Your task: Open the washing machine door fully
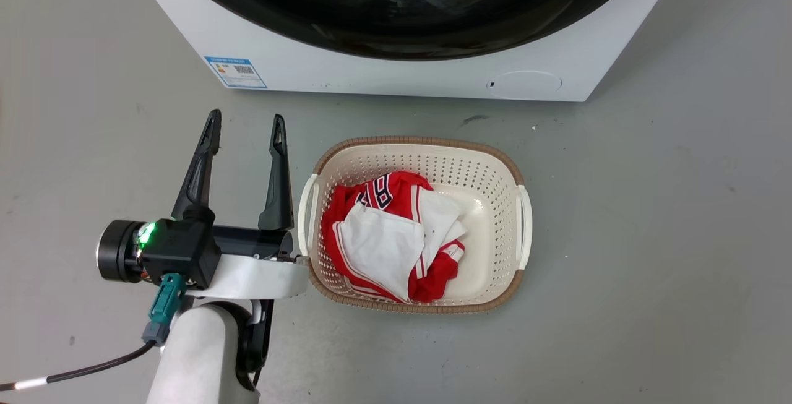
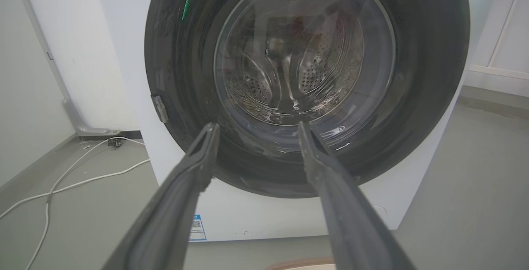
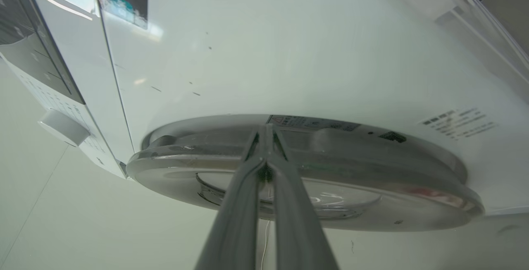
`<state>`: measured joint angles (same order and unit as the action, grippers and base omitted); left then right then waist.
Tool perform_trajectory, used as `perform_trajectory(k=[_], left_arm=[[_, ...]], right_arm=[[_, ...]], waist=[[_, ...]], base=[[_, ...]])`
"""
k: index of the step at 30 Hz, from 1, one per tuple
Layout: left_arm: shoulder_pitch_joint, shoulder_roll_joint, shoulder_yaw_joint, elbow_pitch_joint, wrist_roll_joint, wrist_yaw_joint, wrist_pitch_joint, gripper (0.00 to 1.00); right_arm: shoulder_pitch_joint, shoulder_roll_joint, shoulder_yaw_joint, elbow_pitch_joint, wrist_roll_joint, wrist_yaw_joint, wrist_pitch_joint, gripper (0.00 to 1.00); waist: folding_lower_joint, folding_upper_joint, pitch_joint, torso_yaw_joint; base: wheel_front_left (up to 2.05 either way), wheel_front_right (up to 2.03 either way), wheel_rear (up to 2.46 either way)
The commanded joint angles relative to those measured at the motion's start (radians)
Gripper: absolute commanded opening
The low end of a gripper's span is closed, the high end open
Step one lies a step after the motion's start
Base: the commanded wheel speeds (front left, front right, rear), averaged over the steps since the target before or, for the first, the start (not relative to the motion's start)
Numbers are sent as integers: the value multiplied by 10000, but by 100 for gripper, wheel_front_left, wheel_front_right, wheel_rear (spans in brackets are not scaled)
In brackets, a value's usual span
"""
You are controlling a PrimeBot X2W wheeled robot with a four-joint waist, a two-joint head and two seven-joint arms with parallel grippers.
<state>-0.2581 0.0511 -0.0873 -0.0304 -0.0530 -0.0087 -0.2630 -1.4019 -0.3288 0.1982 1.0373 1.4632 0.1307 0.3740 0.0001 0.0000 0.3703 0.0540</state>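
The washing machine door [image 1: 402,26] is a glossy black disc with a clear glass centre, cut off by the head view's top edge. In the left wrist view the washing machine door [image 2: 425,75] lies flat against the white washer front, with the steel drum showing through the glass. My left gripper [image 1: 246,118] is open and empty, low over the floor in front of the washer; the left gripper [image 2: 257,124] points at the door's lower half. In the right wrist view my right gripper [image 3: 266,128] is shut, its tips at the back edge of the door [image 3: 392,170], seen edge-on.
A cream laundry basket [image 1: 421,142] with red and white clothes [image 1: 390,231] stands on the grey floor right of my left gripper. The washer front carries a round white flap [image 1: 525,84] and a blue label [image 1: 235,72]. A white cable [image 2: 82,179] lies left of the washer.
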Motion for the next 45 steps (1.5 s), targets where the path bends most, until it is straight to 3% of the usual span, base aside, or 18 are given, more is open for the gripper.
perform_trajectory(k=[1, 20, 33, 39, 45], left_arm=[[-161, -10, -15, -15, 28, 12, -26, 100], [-617, -4, -267, -151, -107, 210, -26, 100], [-710, -9, -416, 11, -214, 348, -26, 100], [-357, -10, -341, 241, -261, 287, -26, 100], [123, -8, -231, 455, -252, 183, -26, 100]], right_arm=[[-244, 96, 79, 159, -61, 0, 119, 0], [-1911, 253, 738, 1511, -1041, -7, 480, 0], [-1263, 221, 747, 849, -501, 0, 2781, 0], [31, 365, 788, -31, 44, 2, 4436, 0], [1314, 585, 793, -587, 426, 0, 5166, 0]], waist=[[-1, 0, 127, 44], [-1, 0, 1181, 374], [-1, 0, 970, 290], [-1, 0, 158, 186], [-1, 0, -761, 90]], base=[[0, 0, 0], [0, 0, 0], [0, 0, 0], [0, 0, 0], [0, 0, 0]])
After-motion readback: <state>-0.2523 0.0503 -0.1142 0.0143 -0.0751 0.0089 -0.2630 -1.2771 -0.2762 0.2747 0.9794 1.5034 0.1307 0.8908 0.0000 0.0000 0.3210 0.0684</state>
